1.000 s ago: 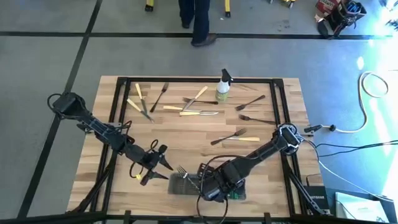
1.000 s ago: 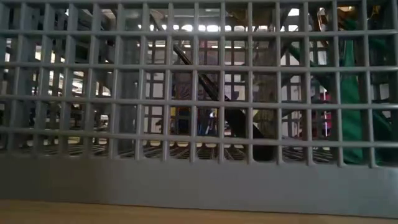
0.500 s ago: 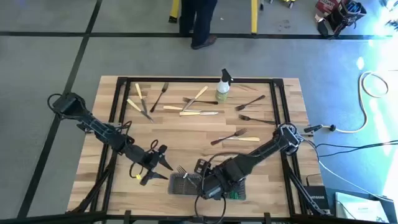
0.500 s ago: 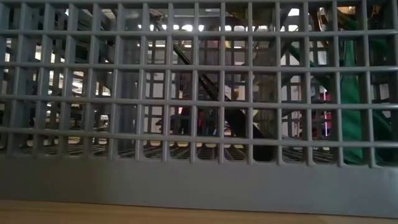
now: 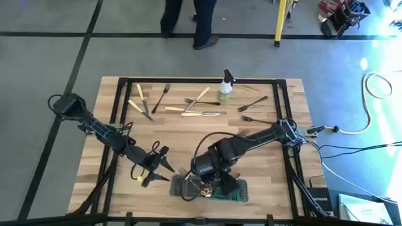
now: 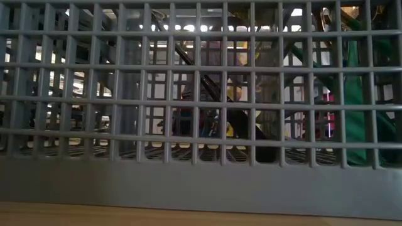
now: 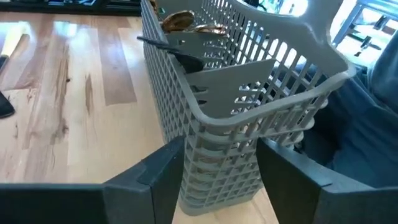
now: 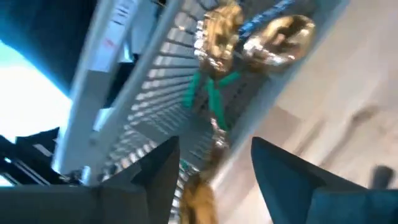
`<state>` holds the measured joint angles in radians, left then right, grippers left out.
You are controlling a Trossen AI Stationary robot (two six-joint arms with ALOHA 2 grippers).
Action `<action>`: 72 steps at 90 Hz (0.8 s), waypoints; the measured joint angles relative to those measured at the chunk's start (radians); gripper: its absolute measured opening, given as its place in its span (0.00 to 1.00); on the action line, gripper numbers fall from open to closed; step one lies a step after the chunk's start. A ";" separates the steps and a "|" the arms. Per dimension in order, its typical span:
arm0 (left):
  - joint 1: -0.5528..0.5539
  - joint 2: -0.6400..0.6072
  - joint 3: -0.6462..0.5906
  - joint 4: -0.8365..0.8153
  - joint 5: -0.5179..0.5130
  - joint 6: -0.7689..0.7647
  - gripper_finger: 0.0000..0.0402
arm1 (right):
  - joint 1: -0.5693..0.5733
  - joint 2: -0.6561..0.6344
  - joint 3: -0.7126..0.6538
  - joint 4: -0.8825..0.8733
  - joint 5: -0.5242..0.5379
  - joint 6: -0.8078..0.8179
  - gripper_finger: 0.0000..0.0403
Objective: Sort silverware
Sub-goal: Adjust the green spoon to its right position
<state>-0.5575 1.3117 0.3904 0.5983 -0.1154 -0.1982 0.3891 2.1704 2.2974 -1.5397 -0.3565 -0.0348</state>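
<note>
**Roughly half sorted, table pieces still waiting**

Already several gold spoons (image 8: 273,37) and a fork (image 5: 183,171) stand in the caddy (image 7: 249,118). About a dozen pieces of silverware (image 5: 201,113) lie well beyond the right gripper (image 5: 220,182), whose fingers are spread just above the caddy. The left gripper (image 7: 214,165), spread, straddles the caddy's corner.

I see a matt grey plastic caddy (image 7: 249,93) on the pale, grained wood table (image 5: 188,135). The spoons (image 8: 277,37) in it look like glossy gold metal.
</note>
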 joint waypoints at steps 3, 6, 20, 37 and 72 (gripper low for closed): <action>0.000 0.000 0.000 -0.005 0.000 0.000 0.46 | 0.003 0.001 0.000 0.012 -0.003 0.011 0.43; 0.000 0.000 0.000 -0.006 0.000 0.000 0.46 | 0.006 0.006 0.000 0.012 -0.003 0.025 0.43; 0.000 0.000 0.000 -0.011 0.000 0.000 0.46 | 0.020 0.019 -0.001 -0.012 0.034 0.035 0.42; 0.000 0.000 0.000 -0.010 0.000 0.003 0.46 | 0.024 0.025 -0.005 -0.034 0.070 0.030 0.42; -0.006 0.000 0.000 -0.010 0.000 0.004 0.46 | 0.023 0.028 -0.123 -0.032 0.041 0.030 0.42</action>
<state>-0.5632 1.3120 0.3904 0.5880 -0.1158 -0.1940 0.4118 2.1986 2.1743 -1.5714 -0.3158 -0.0044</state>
